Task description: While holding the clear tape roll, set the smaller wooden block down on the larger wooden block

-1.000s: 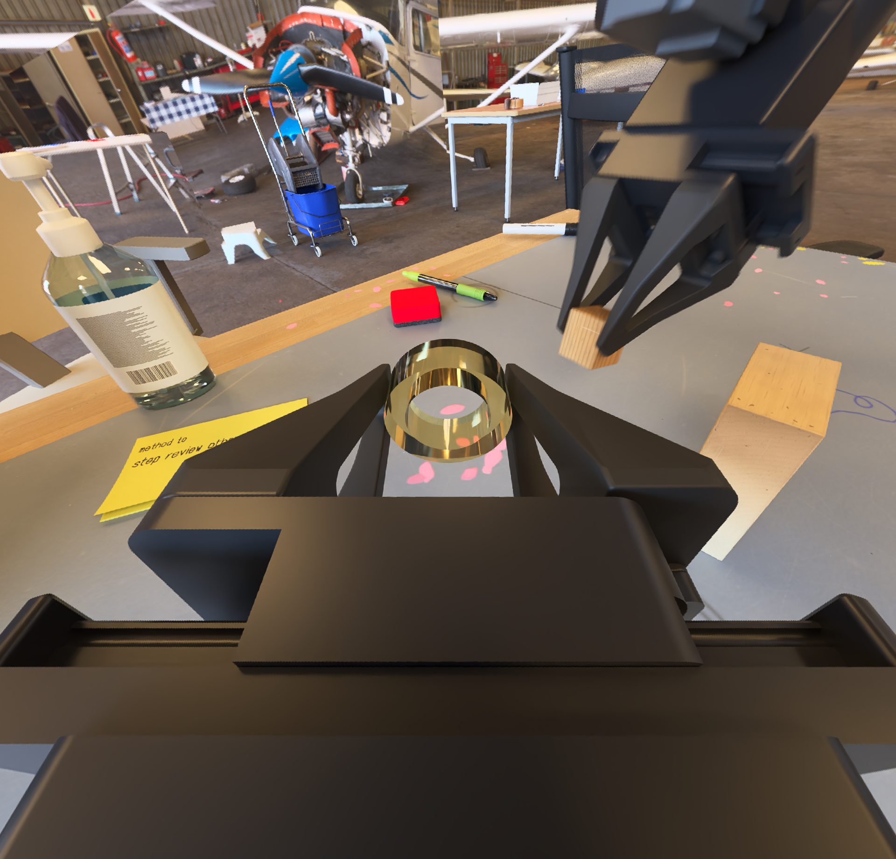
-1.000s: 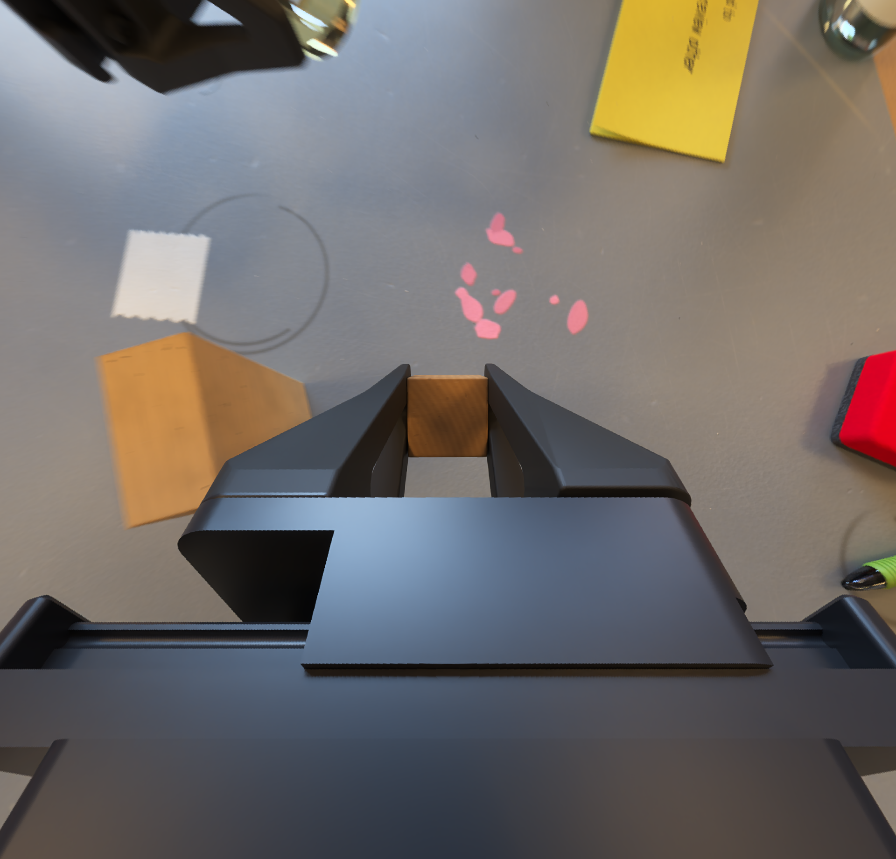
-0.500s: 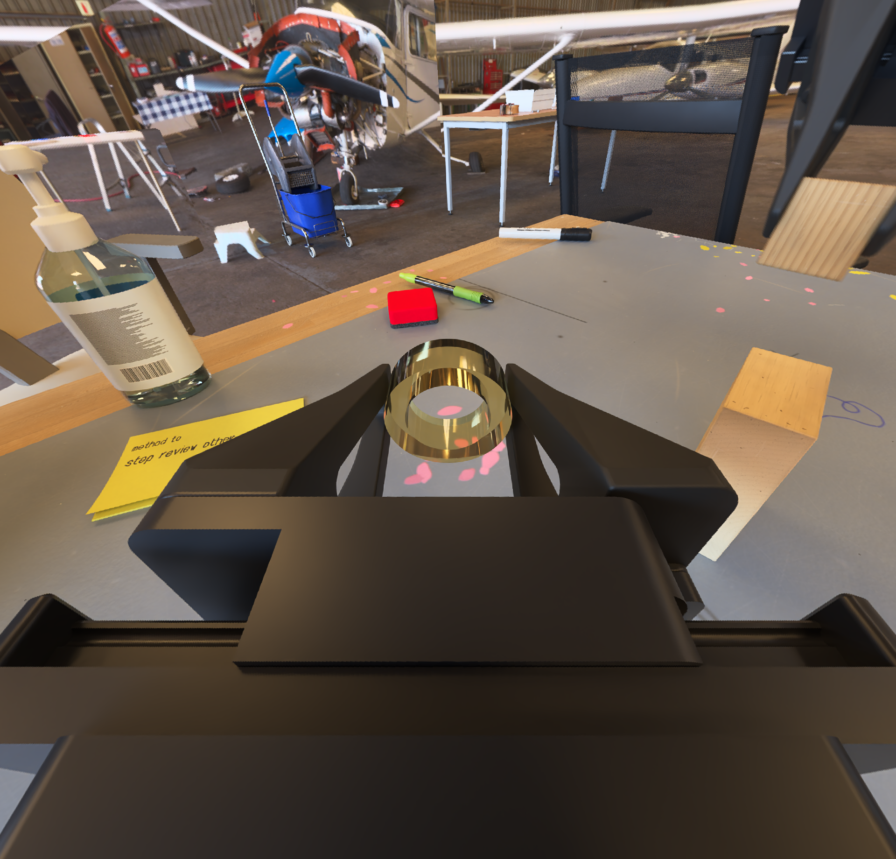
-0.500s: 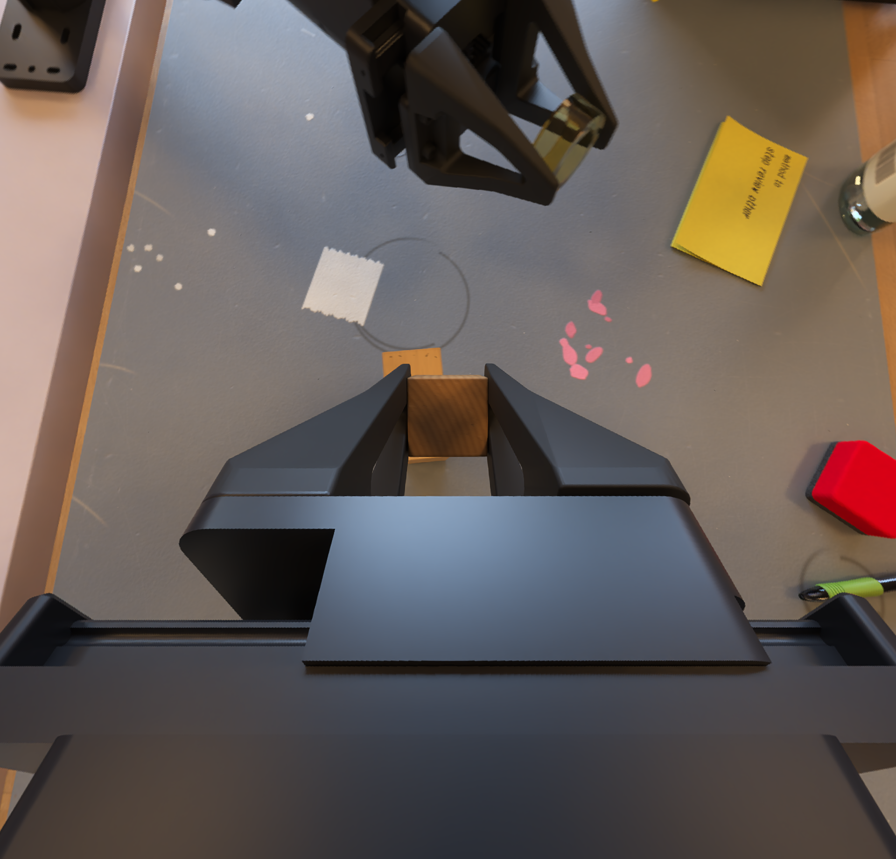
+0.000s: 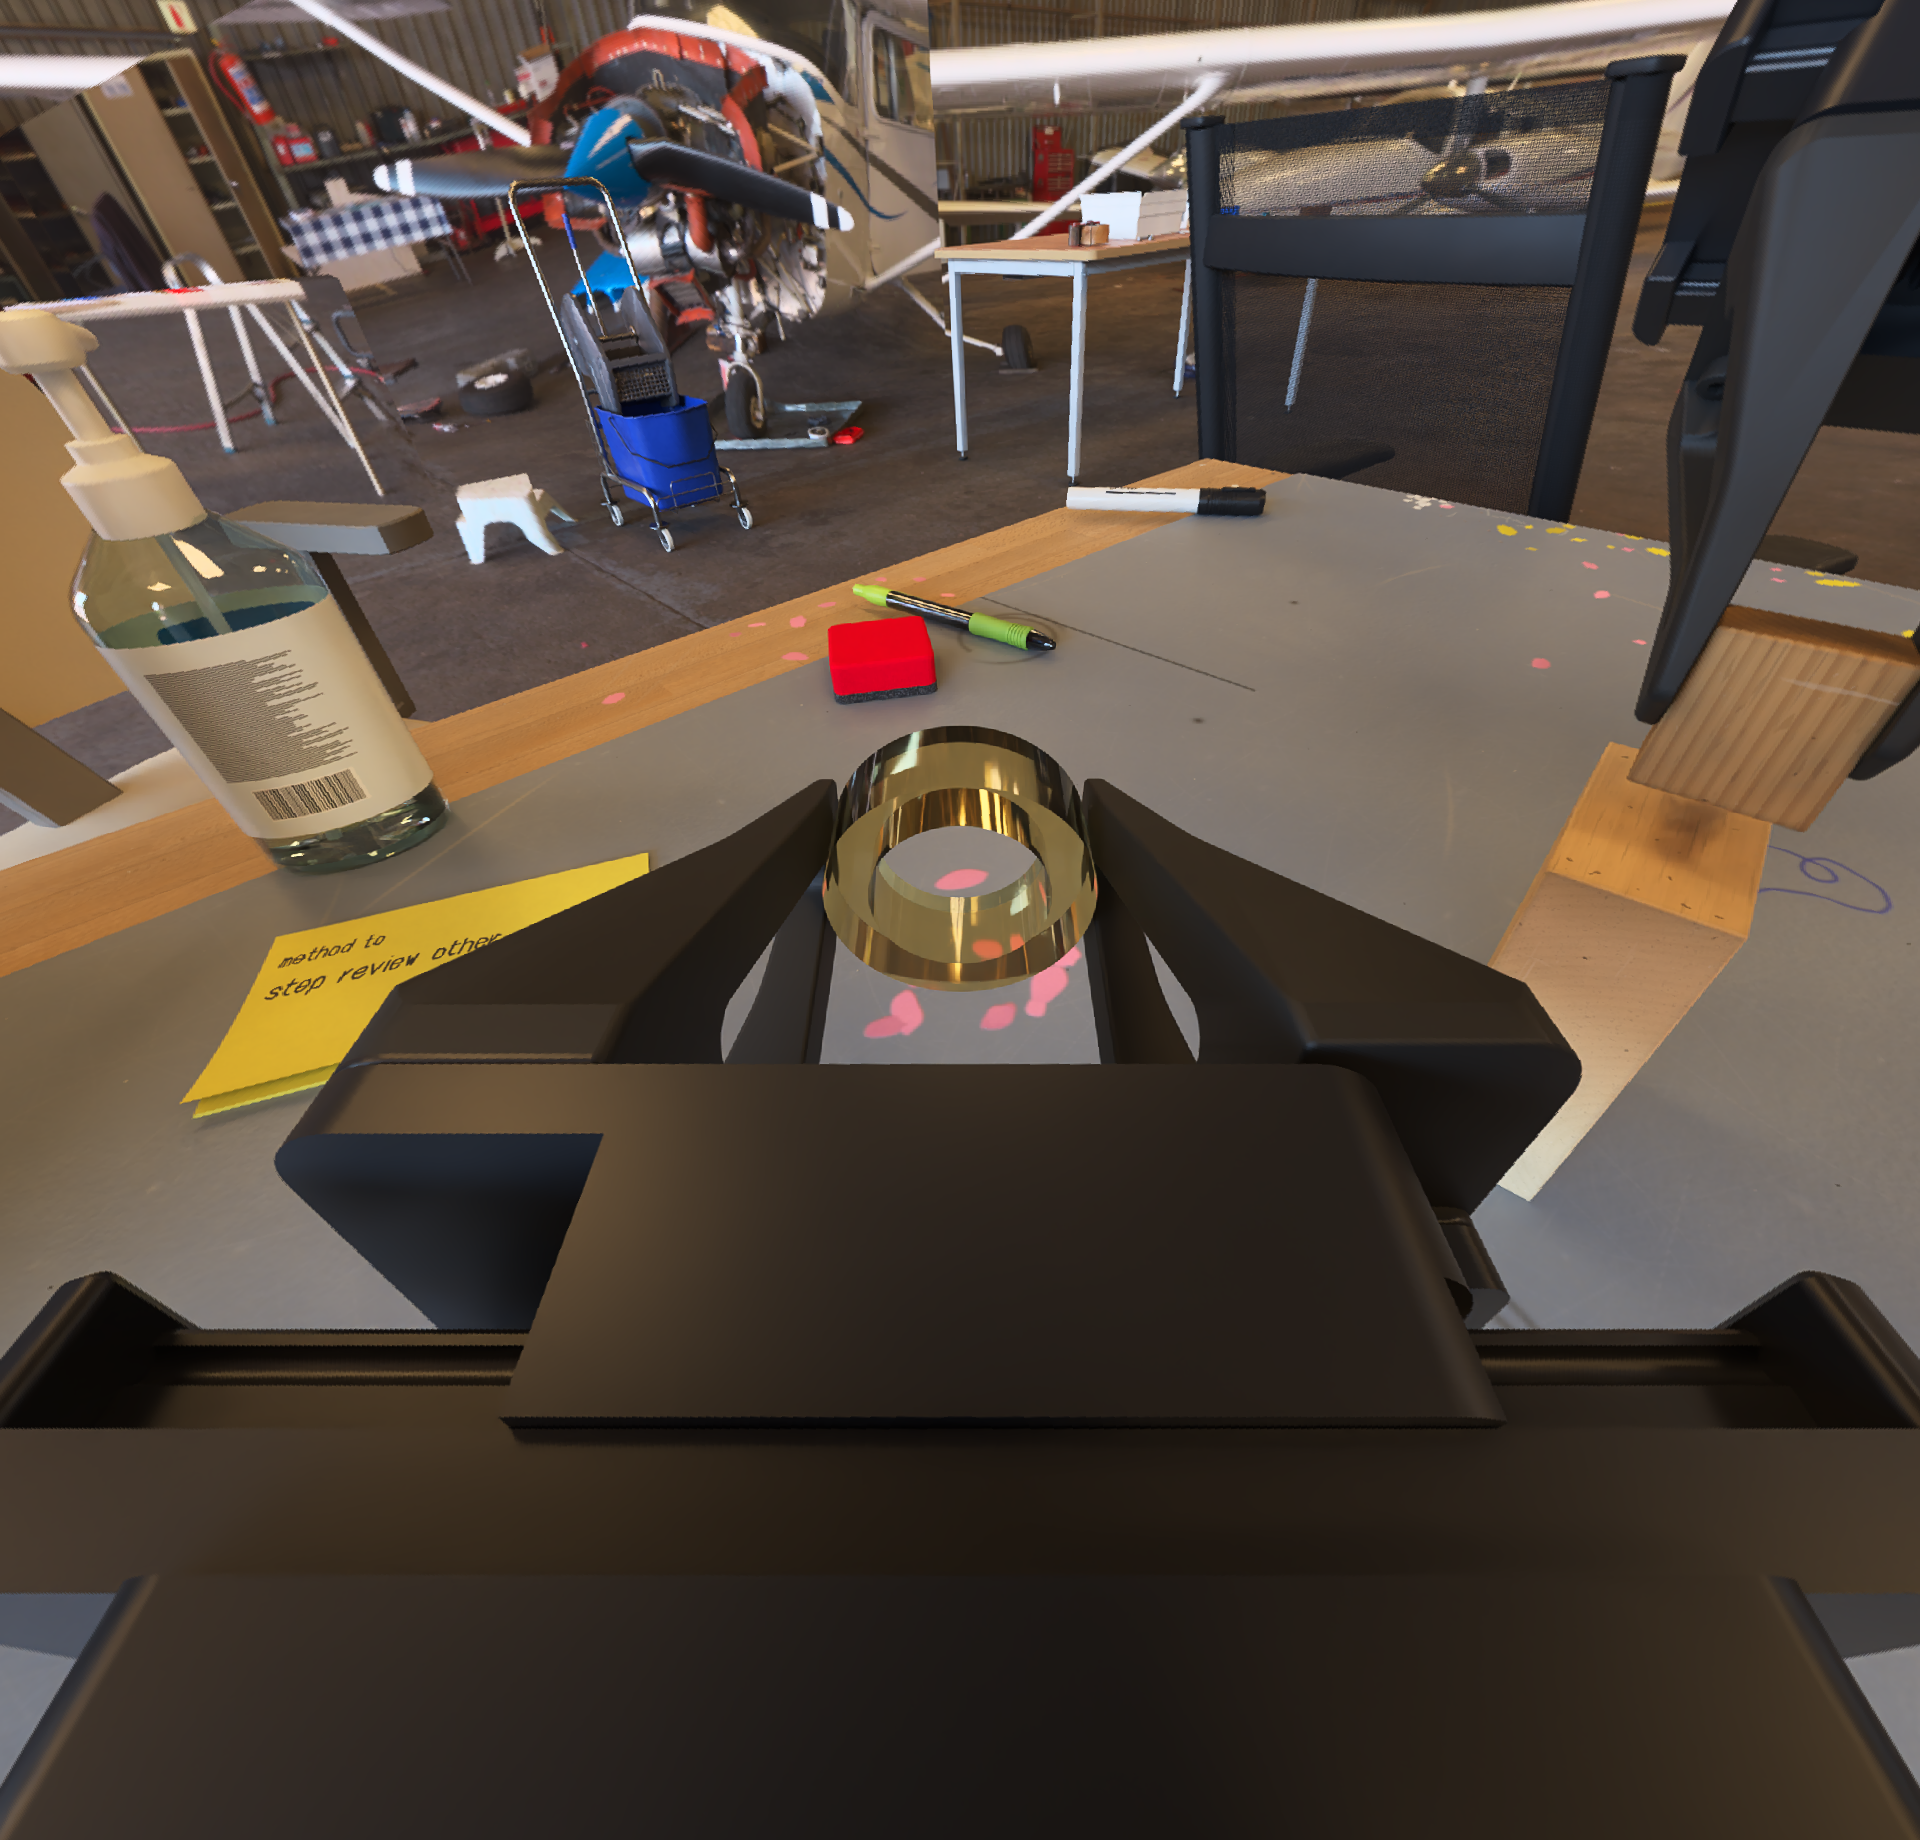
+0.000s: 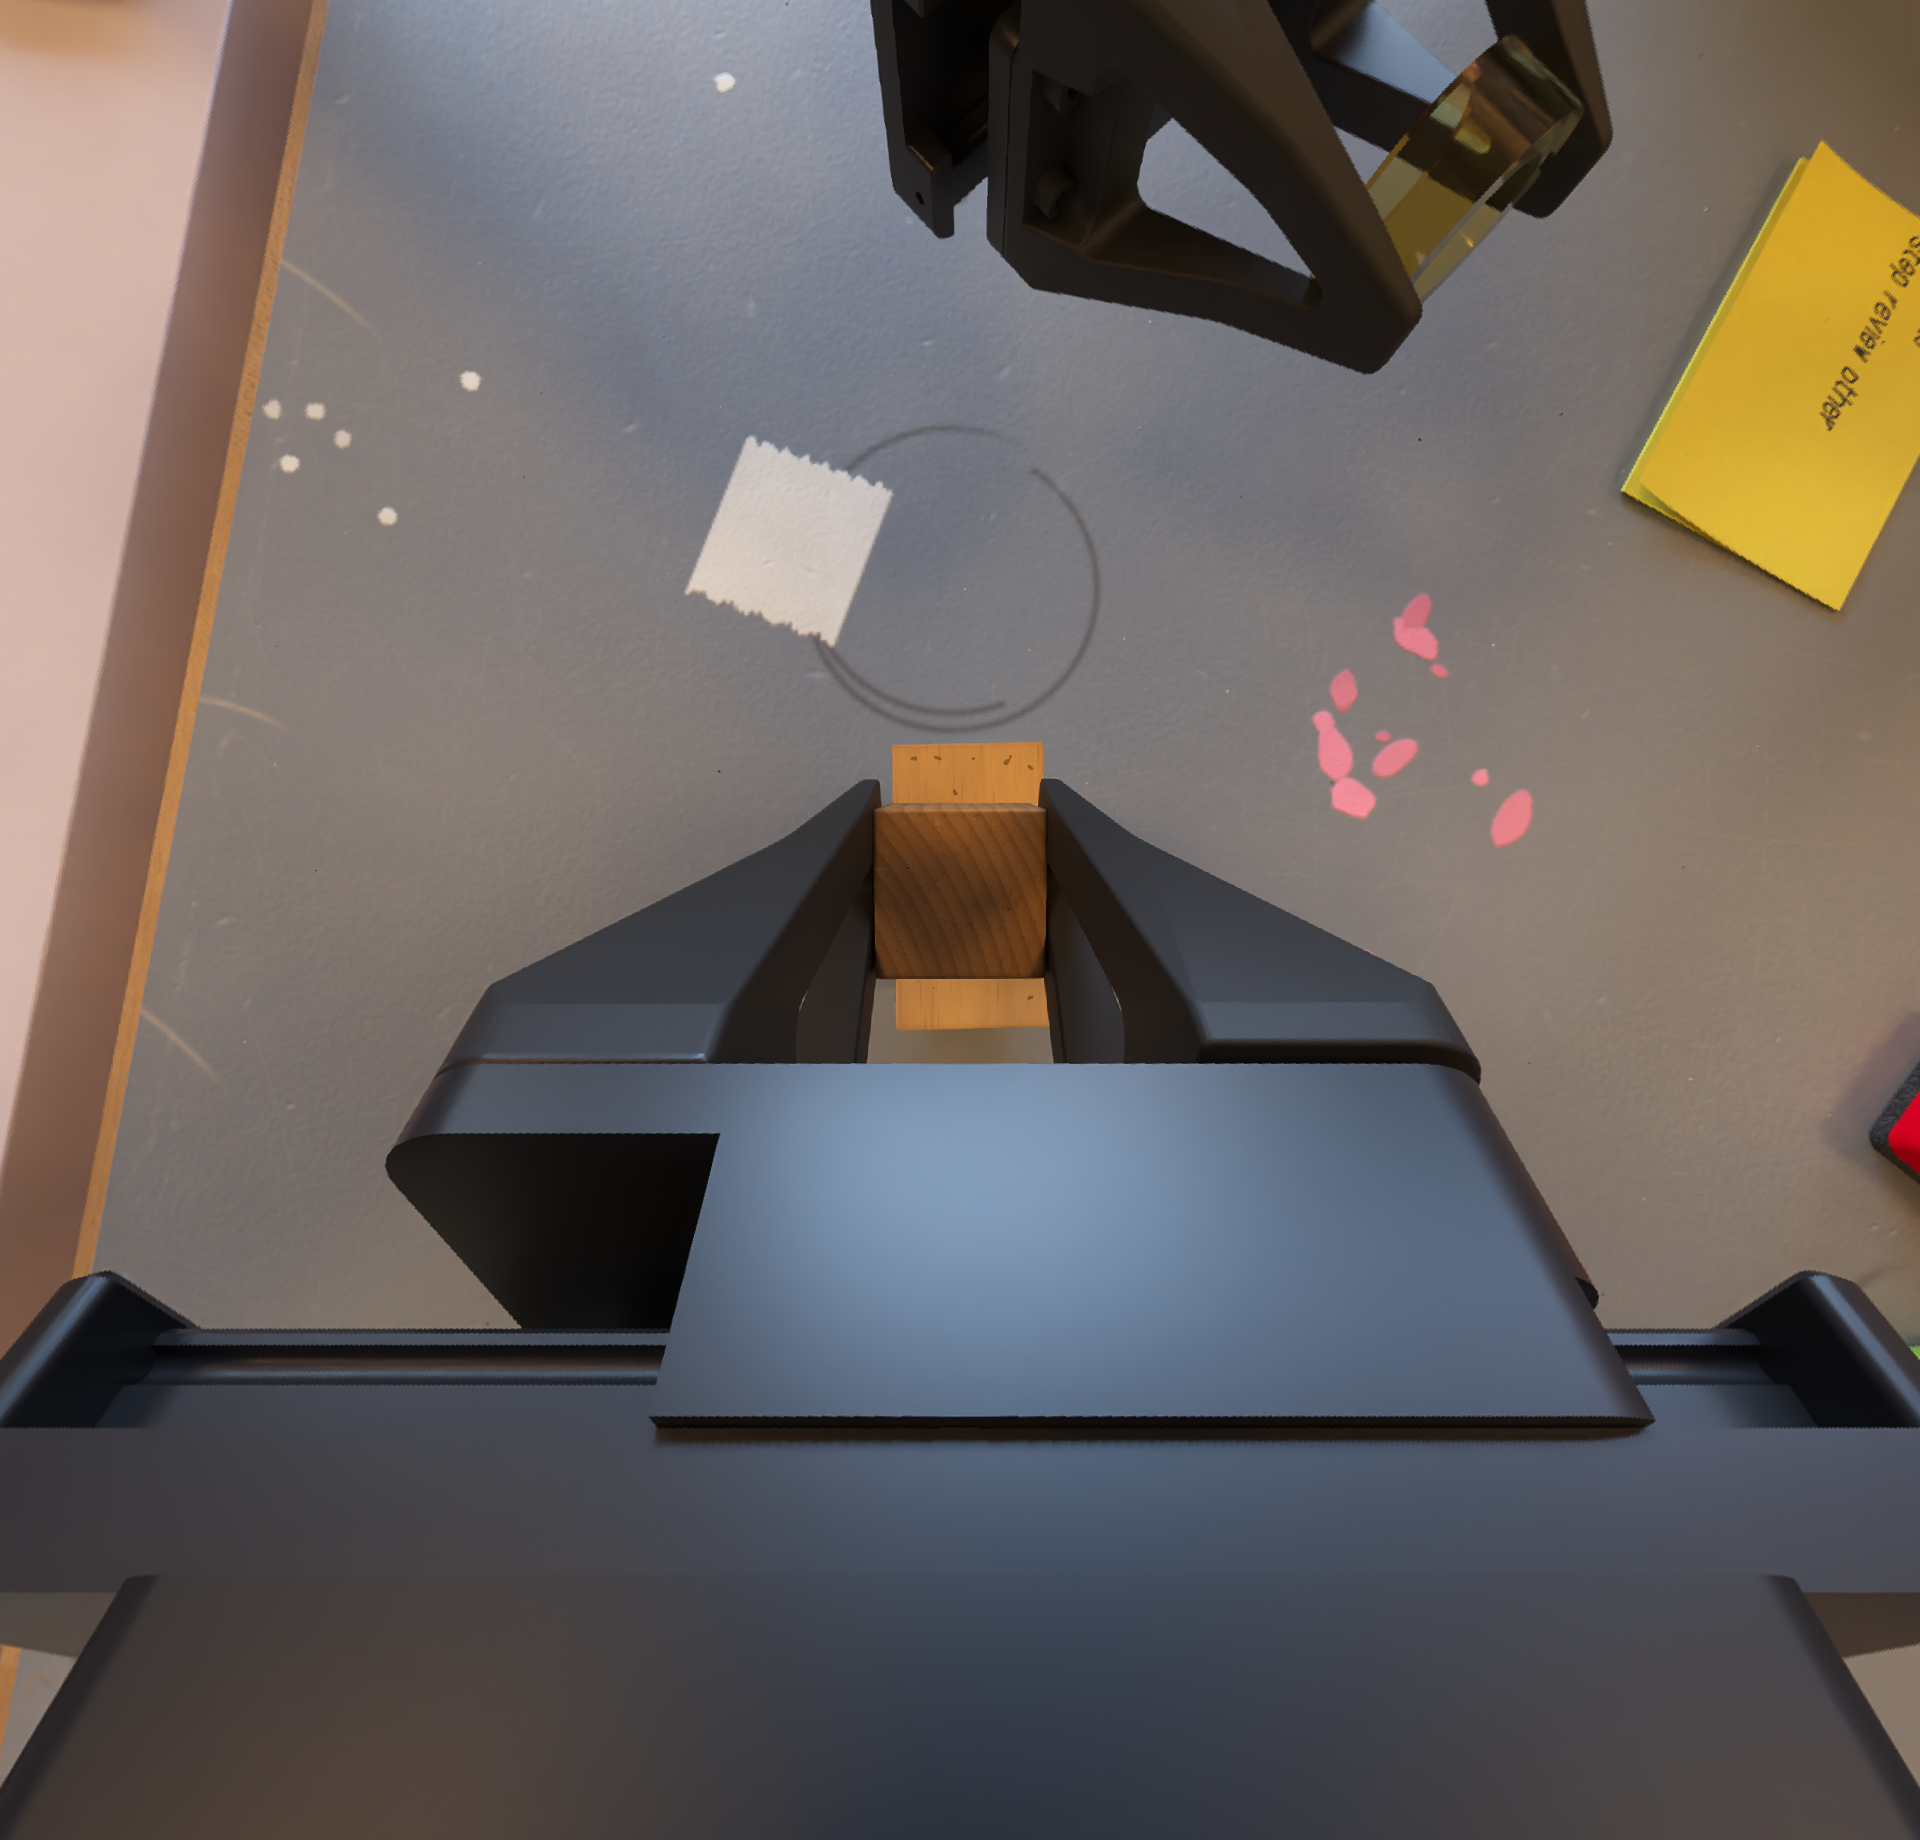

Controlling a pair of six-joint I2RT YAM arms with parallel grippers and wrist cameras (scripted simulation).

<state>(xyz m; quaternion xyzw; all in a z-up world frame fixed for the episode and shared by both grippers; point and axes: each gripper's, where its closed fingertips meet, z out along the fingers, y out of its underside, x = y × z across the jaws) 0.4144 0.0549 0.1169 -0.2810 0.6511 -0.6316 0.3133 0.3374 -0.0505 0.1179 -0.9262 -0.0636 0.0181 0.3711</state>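
My left gripper (image 5: 961,845) is shut on the clear tape roll (image 5: 959,943), a shiny amber ring held above the grey table; it also shows in the right wrist view (image 6: 1455,169). My right gripper (image 6: 959,891) is shut on the smaller wooden block (image 6: 959,891). It hangs straight over the larger wooden block (image 6: 966,772), whose top peeks out beyond and behind it. In the left wrist view the smaller block (image 5: 1777,725) sits just above the tall larger block (image 5: 1652,886) at the right edge; I cannot tell whether they touch.
A soap pump bottle (image 5: 239,668), a yellow note (image 5: 416,969), a red eraser (image 5: 881,656), a green pen (image 5: 961,618) and a marker (image 5: 1164,500) lie on the table. In the right wrist view a white tape patch (image 6: 790,554) lies beyond the blocks.
My right gripper carried the smaller block up and across to above the larger block, then came down close over its top. My left gripper kept the tape roll still.
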